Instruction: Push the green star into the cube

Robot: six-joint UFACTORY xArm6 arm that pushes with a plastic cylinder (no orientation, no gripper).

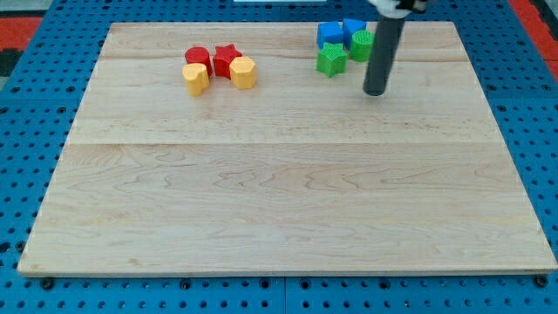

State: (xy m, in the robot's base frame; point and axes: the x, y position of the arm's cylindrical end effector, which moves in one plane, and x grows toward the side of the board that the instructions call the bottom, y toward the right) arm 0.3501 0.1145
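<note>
A green star (331,60) sits near the view's top right, just below a blue block (330,35). A second blue block, triangular, (353,29) lies to the right of the first. Another green block (360,44) stands below it, partly hidden by my rod. My tip (376,91) rests on the board to the right of and a little below the green star, with a small gap between them.
At the view's top left are a red block (198,59), a red star (227,60), a yellow block (196,78) and a second yellow block (243,72), bunched together. The wooden board (279,192) lies on a blue pegboard.
</note>
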